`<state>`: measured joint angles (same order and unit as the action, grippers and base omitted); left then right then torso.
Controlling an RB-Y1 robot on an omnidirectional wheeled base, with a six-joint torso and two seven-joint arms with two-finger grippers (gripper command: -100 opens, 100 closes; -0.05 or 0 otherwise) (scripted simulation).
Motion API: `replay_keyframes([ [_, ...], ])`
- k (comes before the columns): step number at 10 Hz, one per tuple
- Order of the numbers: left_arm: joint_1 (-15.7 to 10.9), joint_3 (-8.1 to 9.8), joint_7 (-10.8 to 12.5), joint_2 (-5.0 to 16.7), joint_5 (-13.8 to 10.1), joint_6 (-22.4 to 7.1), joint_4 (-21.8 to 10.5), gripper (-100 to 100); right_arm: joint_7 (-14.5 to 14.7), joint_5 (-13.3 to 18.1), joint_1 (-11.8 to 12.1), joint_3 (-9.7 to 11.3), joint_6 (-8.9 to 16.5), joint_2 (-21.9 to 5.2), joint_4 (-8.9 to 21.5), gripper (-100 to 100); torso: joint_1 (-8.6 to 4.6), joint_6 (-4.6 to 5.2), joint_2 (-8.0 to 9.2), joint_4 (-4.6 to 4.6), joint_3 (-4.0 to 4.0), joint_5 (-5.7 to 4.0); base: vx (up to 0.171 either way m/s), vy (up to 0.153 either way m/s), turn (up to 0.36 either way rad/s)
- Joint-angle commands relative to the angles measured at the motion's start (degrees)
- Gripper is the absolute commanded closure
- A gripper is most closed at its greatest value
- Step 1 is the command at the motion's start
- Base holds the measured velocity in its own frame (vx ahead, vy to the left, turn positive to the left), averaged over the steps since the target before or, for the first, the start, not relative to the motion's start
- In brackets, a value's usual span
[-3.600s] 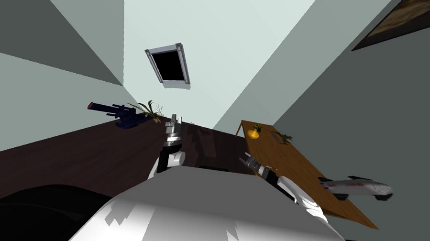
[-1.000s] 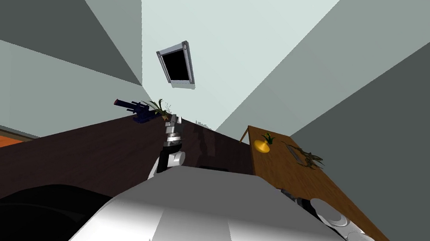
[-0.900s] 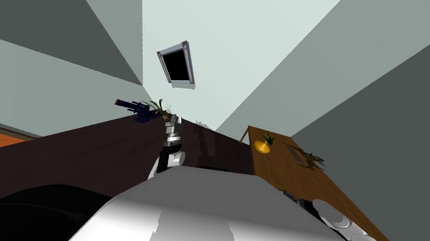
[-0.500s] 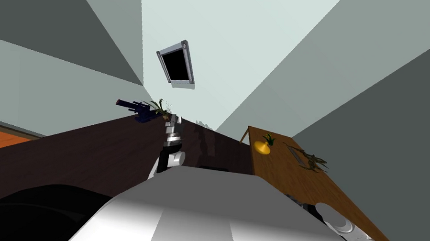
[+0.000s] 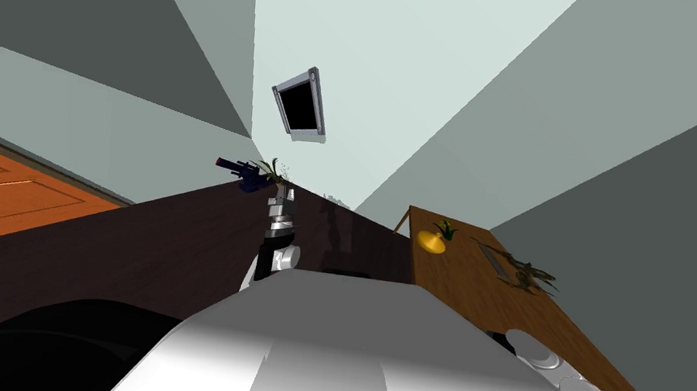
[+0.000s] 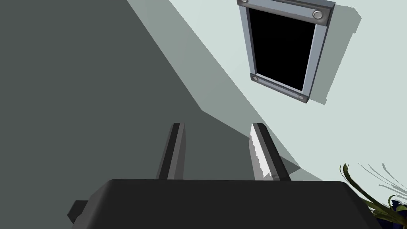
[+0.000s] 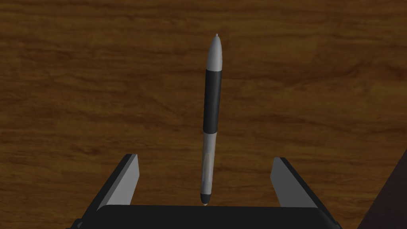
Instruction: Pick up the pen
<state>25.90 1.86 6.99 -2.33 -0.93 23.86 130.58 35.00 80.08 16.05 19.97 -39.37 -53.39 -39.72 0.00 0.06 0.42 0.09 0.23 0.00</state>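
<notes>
Grey-and-black pen (image 7: 211,115) lies on the wooden table (image 7: 79,79) between the right gripper (image 7: 204,158) and its spread fingers, near tip meeting its dark body; left gripper (image 6: 218,124) fingers also apart.

The right claw (image 7: 204,158) hangs spread over the bench (image 7: 79,79), its 2 fingers (image 7: 123,179) standing clear on either side of the pen (image 7: 212,95). Bare wood lies all round the pen. A yellow pot (image 5: 431,242) and a twig (image 5: 523,275) sit farther along the bench.
</notes>
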Motion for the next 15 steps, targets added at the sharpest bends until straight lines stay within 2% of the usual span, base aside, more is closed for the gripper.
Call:
replay_keyframes([
  [1, 0.0, 0.00, 0.0, 0.0, 0.0, 0.0, 0.0, 0, 0.8, -2.9, -2.2, 2.9, -0.1, 0.8, 2.9, -100, 0.00, 0.00, 0.00, 0.00, 0.00, 0.00, -0.134, -0.029, 0.304],
  [2, 0.0, -0.01, 0.0, 0.0, 0.0, 0.0, 0.0, 0, 0.8, -4.6, -2.2, 3.7, -0.1, 0.8, 4.5, -100, -0.04, -0.07, 0.08, 0.02, 0.04, -0.01, -0.123, -0.026, 0.154],
  [3, 0.0, 0.00, 0.0, 0.0, 0.0, 0.0, 0.0, 0, 0.8, -5.8, -2.2, 3.7, -0.1, 0.8, 5.4, -100, -0.06, 0.02, 0.08, 0.02, 0.05, -0.01, -0.053, -0.009, -0.023],
  [4, 0.0, 0.00, 0.0, 0.0, 0.0, 0.0, 0.0, 0, 1.7, -8.0, -4.4, 6.2, -0.2, 1.6, 8.3, -100, -0.02, 0.03, -0.08, -0.01, -0.04, 0.00, -0.084, 0.005, 0.273],
  [5, 0.0, -0.01, 0.0, 0.0, 0.0, 0.0, 0.0, 0, 1.7, -9.9, -4.4, 6.9, -0.2, 1.6, 9.5, -100, 0.03, -0.07, -0.08, -0.01, -0.04, 0.00, -0.089, -0.006, 0.181],
  [6, 0.0, 0.00, 0.0, 0.0, 0.0, 0.0, 0.0, 0, 2.5, -11.7, -6.6, 8.8, -0.4, 2.4, 12.9, -100, -0.04, 0.01, -0.07, -0.01, -0.04, -0.07, -0.142, -0.010, 0.255],
  [7, 0.0, 0.00, 0.0, 0.0, 0.0, 0.0, 0.0, 0, 2.5, -13.5, -6.6, 10.0, -0.4, 2.4, 13.7, -100, -0.13, -0.05, 0.09, 0.02, 0.05, -0.11, -0.124, -0.017, 0.153],
  [8, 0.0, 0.00, 0.0, 0.0, 0.0, 0.0, 0.0, 0, 2.5, -14.5, -6.6, 10.0, -0.4, 2.4, 13.7, -100, -0.22, 0.03, 0.09, 0.02, 0.06, -0.14, -0.045, -0.010, -0.011],
  [9, 0.0, 0.01, 0.0, 0.0, 0.0, 0.0, 0.0, 0, 3.4, -16.6, -8.7, 12.6, -0.5, 3.1, 16.2, -100, -0.23, 0.04, -0.11, -0.01, -0.05, -0.15, -0.088, -0.005, 0.264],
  [10, 0.0, 0.00, 0.0, 0.0, 0.0, 0.0, 0.0, 0, 3.4, -18.3, -8.7, 13.1, -0.5, 3.1, 17.9, -100, -0.29, -0.21, -0.14, 0.08, -0.03, -0.28, -0.090, -0.006, 0.185],
  [11, 0.0, 0.00, 0.0, 0.0, 0.0, 0.0, 0.0, 0, 3.4, -18.9, -8.7, 13.1, -0.5, 3.1, 17.9, -100, -0.38, -0.15, -0.17, 0.08, -0.04, -0.30, -0.043, 0.000, -0.012],
  [12, 0.0, 0.01, 0.0, 0.0, 0.0, 0.0, 0.0, 0, 4.2, -21.1, -10.9, 15.9, -0.6, 3.9, 20.0, -100, -0.40, -0.12, -0.28, 0.06, -0.10, -0.31, -0.095, 0.009, 0.267],
  [13, 0.0, 0.00, 0.0, 0.0, 0.0, 0.0, 0.0, 0, 4.2, -22.9, -10.9, 16.3, -0.6, 3.9, 22.1, -100, -0.39, -0.30, -0.23, 0.12, -0.05, -0.36, -0.099, 0.004, 0.191],
  [14, 0.0, 0.00, 0.0, 0.0, 0.0, 0.0, 0.0, 0, 4.2, -23.3, -10.9, 16.3, -0.6, 3.9, 22.1, -100, -0.47, -0.23, -0.21, 0.14, -0.03, -0.39, -0.045, 0.001, -0.016],
  [15, 0.0, 0.01, 0.0, 0.0, 0.0, 0.0, 0.0, 0, 5.1, -25.7, -13.1, 18.9, -0.8, 4.7, 24.8, -100, -0.51, -0.22, -0.34, 0.11, -0.10, -0.41, -0.102, 0.013, 0.276],
])
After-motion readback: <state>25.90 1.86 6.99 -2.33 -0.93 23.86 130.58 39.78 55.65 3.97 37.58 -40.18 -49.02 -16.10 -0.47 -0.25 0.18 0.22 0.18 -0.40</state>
